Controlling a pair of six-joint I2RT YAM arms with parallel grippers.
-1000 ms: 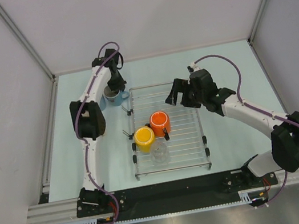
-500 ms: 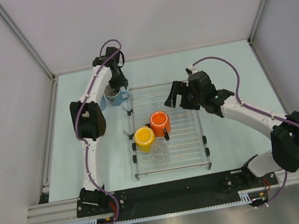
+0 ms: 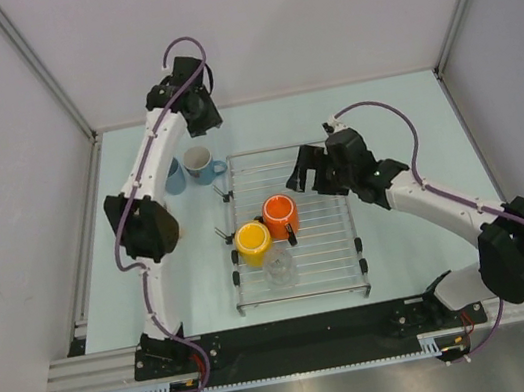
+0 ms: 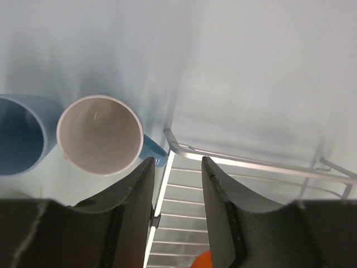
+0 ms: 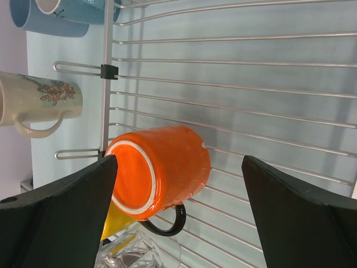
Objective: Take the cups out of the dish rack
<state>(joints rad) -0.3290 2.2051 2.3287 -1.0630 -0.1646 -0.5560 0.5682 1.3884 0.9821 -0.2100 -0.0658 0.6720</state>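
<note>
Left hand (image 4: 177, 165) now above two blue cups (image 3: 197, 163) (image 3: 174, 177); three cups (image 3: 252, 239) (image 3: 279, 213) (image 3: 280, 269) on rack (image 3: 337, 244).

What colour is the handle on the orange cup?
Black. The handle shows best in the right wrist view.

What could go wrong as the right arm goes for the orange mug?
1. The open right gripper is lined up on the orange mug, but the yellow cup and clear glass crowd one side; a finger could knock them on the dish rack.
2. The mug's black handle points toward the glass and may catch it on lifting.
3. The left gripper hangs just above the light blue mug and rack corner; dipping could clip either.
</note>
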